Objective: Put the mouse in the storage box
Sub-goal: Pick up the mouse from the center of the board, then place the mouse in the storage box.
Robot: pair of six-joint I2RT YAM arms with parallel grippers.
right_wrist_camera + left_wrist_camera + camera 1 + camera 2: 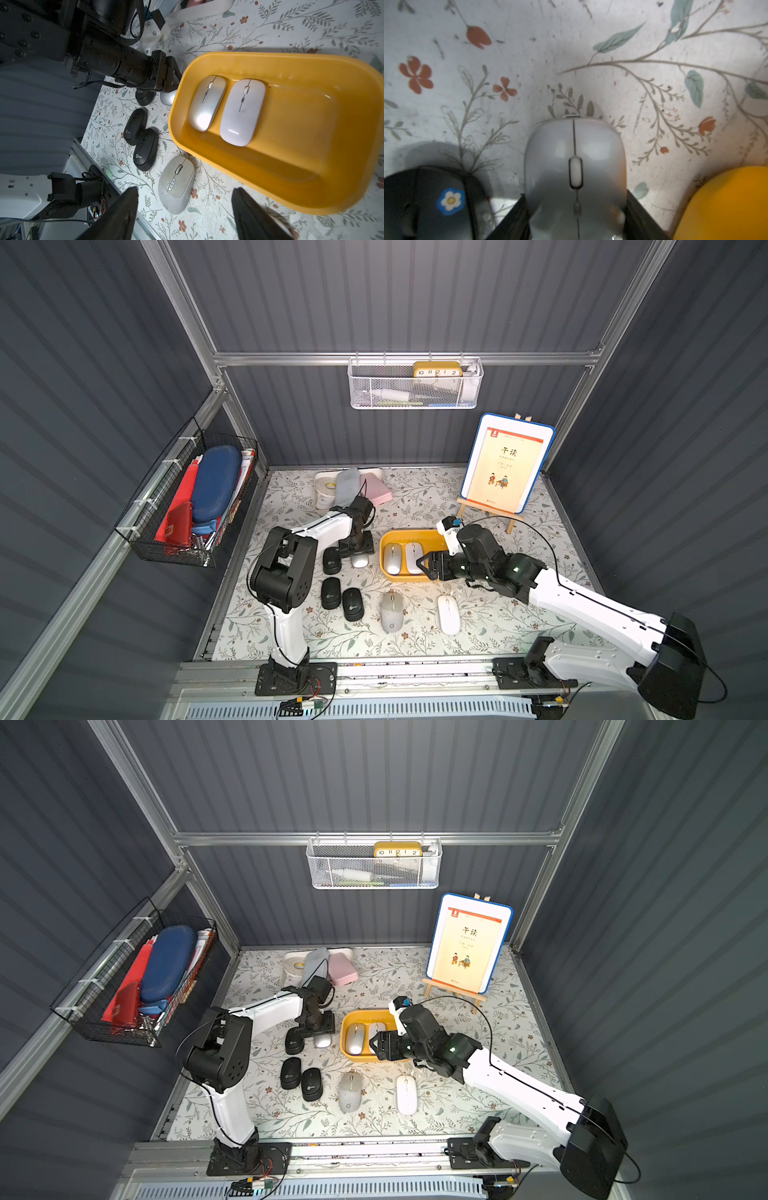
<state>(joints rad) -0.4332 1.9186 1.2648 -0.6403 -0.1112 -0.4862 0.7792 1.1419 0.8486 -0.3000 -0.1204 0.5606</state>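
We find the left claw clamped on the flanks of the grey mouse, whose long axis points away from the wrist. The storage box lies just beside it, to the right. The right claw stands apart, empty.

Left end effector largely hides a seemingly silver mouse.

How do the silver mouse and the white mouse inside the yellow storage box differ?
Colour: the silver mouse is metallic grey, the white mouse glossy white. Place: the silver mouse lies beside an end wall of the storage box, the white mouse nearer its middle. Both are slim, lie flat side by side and point the same way.
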